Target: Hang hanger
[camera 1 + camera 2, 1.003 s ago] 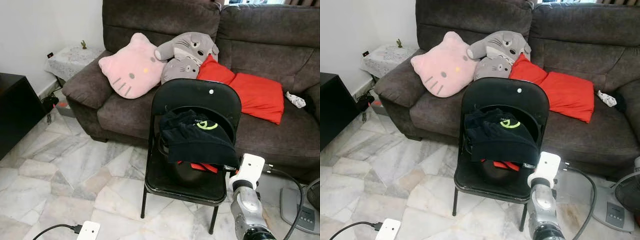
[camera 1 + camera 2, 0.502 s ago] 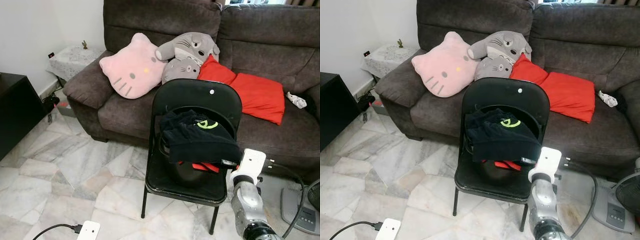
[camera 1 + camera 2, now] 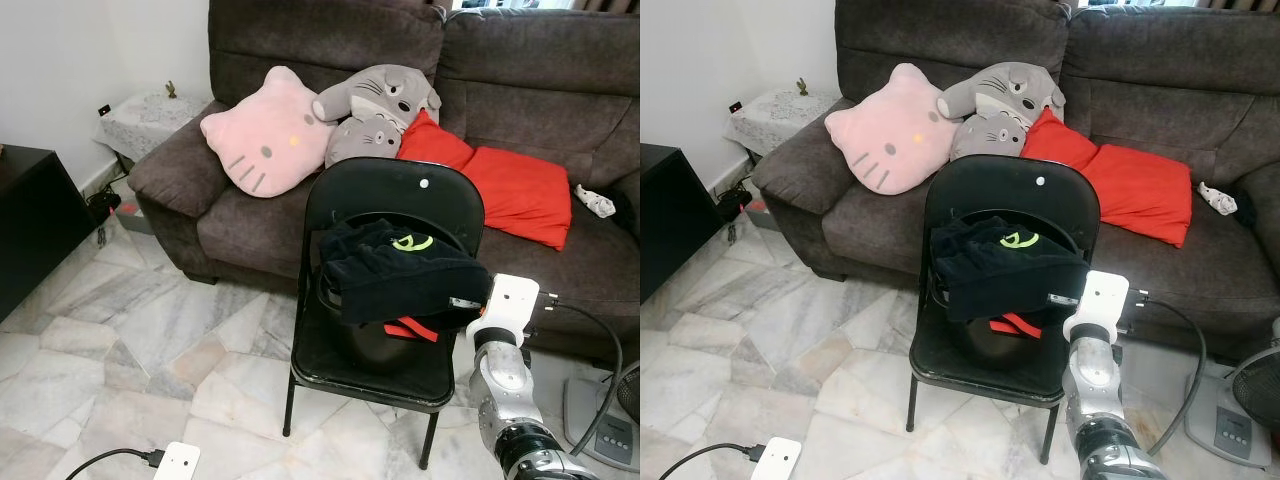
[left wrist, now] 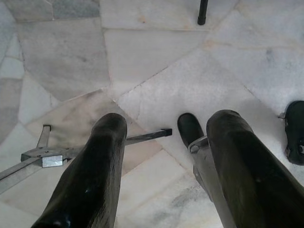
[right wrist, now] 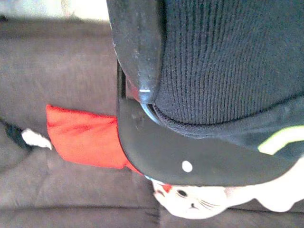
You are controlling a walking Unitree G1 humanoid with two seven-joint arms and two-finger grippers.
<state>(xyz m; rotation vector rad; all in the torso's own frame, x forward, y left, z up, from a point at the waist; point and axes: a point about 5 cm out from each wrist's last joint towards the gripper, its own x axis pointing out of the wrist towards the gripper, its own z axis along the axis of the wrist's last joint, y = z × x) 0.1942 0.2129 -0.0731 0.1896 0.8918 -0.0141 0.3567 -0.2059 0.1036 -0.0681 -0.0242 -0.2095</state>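
Where chair stands, sofa behind, garment draped.

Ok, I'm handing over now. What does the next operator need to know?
Left gripper: idle over the floor, jaws open.
Right gripper: at the right edge of the black garment; I cannot tell whether it grips.
Things: the garment lies heaped on the chair in front of the sofa. A red piece, probably the hanger, pokes out under the garment.
Done: right arm reached in.
Left: secure the hanger, lift it free, hang it. No rail in view.
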